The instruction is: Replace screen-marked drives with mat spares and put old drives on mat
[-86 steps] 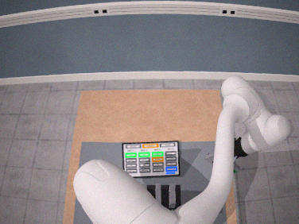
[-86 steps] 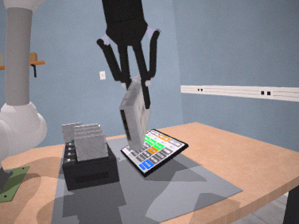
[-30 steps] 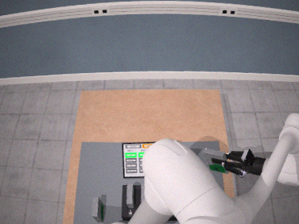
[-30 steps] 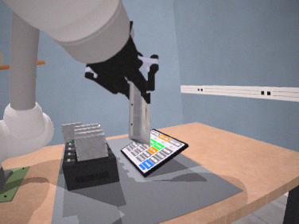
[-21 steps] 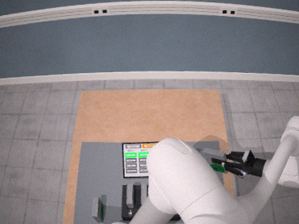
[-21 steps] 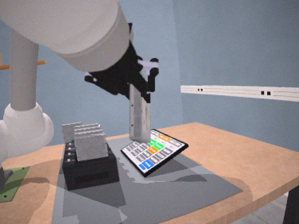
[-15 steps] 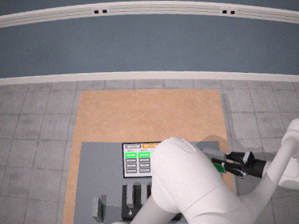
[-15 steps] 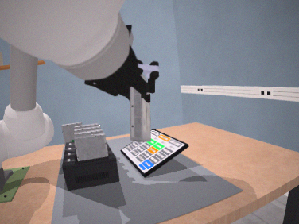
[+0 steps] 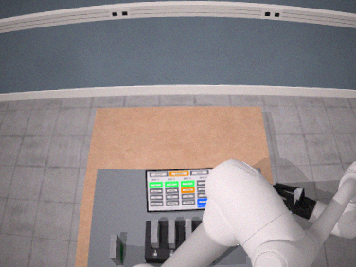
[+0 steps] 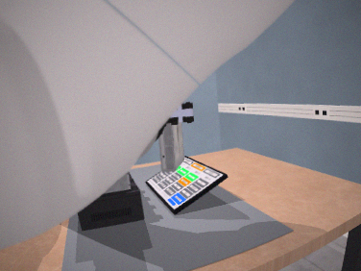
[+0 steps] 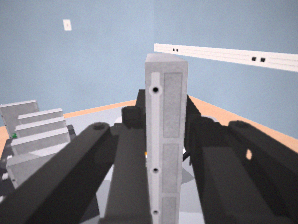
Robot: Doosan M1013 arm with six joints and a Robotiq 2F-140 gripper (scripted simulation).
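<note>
Gripper [image 9: 280, 189] [image 10: 176, 120] [image 11: 161, 102]: clenched on one drive [image 10: 171, 146] [image 11: 166, 125], its two black fingers pressed to either side of the casing. In my wrist view the held drive stands upright across the middle, narrow grey face toward the camera, with dark round holes down one side strip; from the exterior I have it hanging clear of the mat [image 9: 123, 189] [image 10: 230, 216] [image 11: 112, 122], overlapping part of the screen in that view. From the top, the gripper shows off to the right of the bench [image 9: 180, 137] [image 10: 288, 173] [image 11: 274, 134]. The black dock [image 9: 149, 253] [image 10: 115, 211] stands on the mat, apart from the held drive, with grey drives [image 9: 154, 232] [image 11: 40, 135] upright in its bays; I count four of these from the wrist. Another drive [image 9: 115, 249] [image 11: 19, 116], green showing along one side, stands on the mat beside the dock, apart from it. The screen [image 9: 177, 189] [image 10: 187, 184] is tilted on the mat near the dock; the top camera gives me green blocks in three columns, an orange block under the third and a blue one at lower right. Lettering too small to read. The arm [image 9: 260, 213] [image 10: 96, 72] covers the screen's right part from above and much of the dock from outside, so I cannot tell the state of every bay.
</note>
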